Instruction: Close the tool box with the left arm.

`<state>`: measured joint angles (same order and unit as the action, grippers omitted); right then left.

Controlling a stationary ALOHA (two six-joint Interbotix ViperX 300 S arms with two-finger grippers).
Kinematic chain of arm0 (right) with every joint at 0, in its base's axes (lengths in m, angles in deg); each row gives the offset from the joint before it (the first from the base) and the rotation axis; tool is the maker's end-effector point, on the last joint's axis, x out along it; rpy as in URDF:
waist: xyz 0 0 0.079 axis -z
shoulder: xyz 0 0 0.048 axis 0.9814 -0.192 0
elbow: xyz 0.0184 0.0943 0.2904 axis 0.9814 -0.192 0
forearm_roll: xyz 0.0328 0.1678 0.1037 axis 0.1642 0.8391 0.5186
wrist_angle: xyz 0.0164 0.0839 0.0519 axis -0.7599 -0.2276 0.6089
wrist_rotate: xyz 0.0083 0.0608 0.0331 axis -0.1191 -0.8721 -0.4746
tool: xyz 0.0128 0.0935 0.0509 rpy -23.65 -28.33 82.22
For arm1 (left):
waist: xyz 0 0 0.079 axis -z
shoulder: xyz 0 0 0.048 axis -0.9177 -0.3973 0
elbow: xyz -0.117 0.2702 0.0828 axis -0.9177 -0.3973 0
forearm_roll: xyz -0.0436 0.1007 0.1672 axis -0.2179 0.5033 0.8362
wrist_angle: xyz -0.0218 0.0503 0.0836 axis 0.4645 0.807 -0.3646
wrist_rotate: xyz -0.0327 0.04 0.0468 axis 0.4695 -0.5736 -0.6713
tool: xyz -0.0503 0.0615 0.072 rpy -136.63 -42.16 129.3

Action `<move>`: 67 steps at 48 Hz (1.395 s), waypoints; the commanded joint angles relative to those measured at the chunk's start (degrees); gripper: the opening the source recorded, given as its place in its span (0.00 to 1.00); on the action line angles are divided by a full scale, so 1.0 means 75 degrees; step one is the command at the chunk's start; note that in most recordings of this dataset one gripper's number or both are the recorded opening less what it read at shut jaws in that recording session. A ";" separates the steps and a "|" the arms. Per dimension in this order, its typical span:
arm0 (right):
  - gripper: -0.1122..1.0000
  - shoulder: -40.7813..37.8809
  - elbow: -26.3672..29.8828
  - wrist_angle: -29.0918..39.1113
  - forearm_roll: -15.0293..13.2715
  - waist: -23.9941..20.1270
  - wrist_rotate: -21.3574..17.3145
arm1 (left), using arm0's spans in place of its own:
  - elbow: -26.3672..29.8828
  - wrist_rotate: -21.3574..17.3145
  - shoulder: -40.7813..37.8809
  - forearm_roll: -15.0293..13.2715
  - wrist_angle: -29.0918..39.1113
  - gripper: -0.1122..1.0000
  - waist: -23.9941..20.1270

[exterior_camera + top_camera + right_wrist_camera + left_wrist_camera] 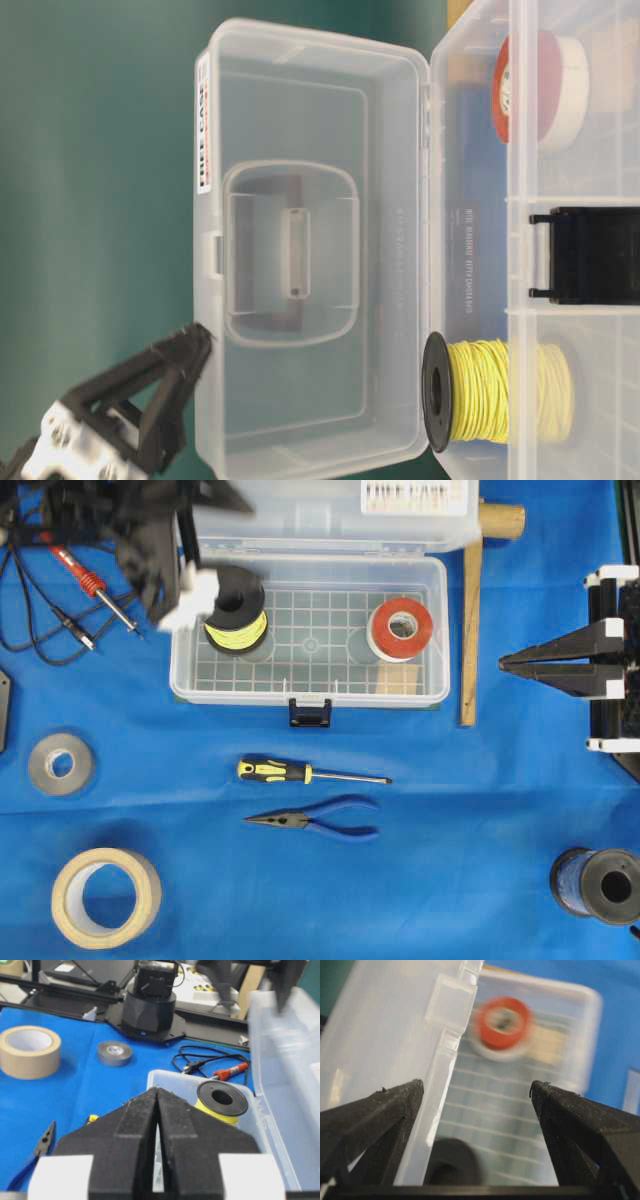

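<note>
Left wrist view: my left gripper (477,1092) fingers spread wide, straddling tool box (395,1050) lid edge.
Right gripper (157,1091): my fingers pressed together, empty.

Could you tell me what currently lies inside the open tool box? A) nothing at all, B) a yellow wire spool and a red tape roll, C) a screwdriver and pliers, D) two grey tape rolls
B: in the tool box, the yellow wire spool and the red tape roll sit on the grid base.

A robotics lab workbench is showing here: a blue-covered counter (480,880) is carrying a soldering iron (95,585), pliers (315,822), a screwdriver (310,773), tape rolls (105,897) and wire spools (600,885).
</note>
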<state>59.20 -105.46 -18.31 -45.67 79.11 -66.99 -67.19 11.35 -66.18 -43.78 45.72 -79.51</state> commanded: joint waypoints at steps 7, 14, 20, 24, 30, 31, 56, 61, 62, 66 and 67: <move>0.10 0.0000 0.0152 -0.0059 -0.0012 0.0000 -0.0012 | -0.0328 0.0750 0.0387 -0.0035 0.0246 0.93 0.1301; 0.10 0.0000 0.0164 -0.0047 -0.0012 0.0000 0.0000 | -0.0504 0.1348 0.0527 -0.0035 0.0832 0.93 0.2332; 0.10 0.0023 0.0164 -0.0035 -0.0012 0.0012 0.0023 | -0.0527 0.1629 0.0680 -0.0023 0.1090 0.93 0.2813; 0.10 0.0047 0.0164 -0.0035 -0.0012 0.0012 0.0023 | -0.0504 0.1664 0.0926 -0.0012 0.1055 0.92 0.2848; 0.10 0.0082 0.0176 -0.0035 -0.0023 0.0012 0.0023 | -0.0727 0.1582 0.1664 0.0094 0.0563 0.92 0.2836; 0.10 0.0082 0.0176 -0.0035 -0.0023 0.0012 0.0023 | -0.0809 0.1570 0.1805 0.0117 0.0422 0.92 0.2824; 0.10 0.0258 0.0211 -0.0047 -0.0023 0.0012 0.0023 | -0.4055 0.0387 0.5813 0.0117 -0.2250 0.92 0.1910; 0.10 0.0316 0.0211 -0.0023 -0.0035 0.0012 0.0035 | -0.4887 0.0387 0.6445 0.0082 -0.2625 0.92 0.1723; 0.10 0.0316 0.0223 -0.0035 -0.0023 0.0012 0.0035 | -0.5039 0.0398 0.6563 0.0070 -0.2695 0.92 0.1699; 0.10 0.0328 0.0223 -0.0023 -0.0035 0.0023 0.0035 | -0.5590 0.0422 0.6949 0.0059 -0.2977 0.92 0.1664; 0.10 0.0328 0.0223 -0.0023 -0.0035 0.0012 0.0035 | -0.5719 0.0434 0.7031 0.0047 -0.3035 0.92 0.1664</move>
<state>61.74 -105.46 -18.31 -45.85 79.11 -66.81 -107.79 14.43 -15.20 -43.17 25.07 -66.85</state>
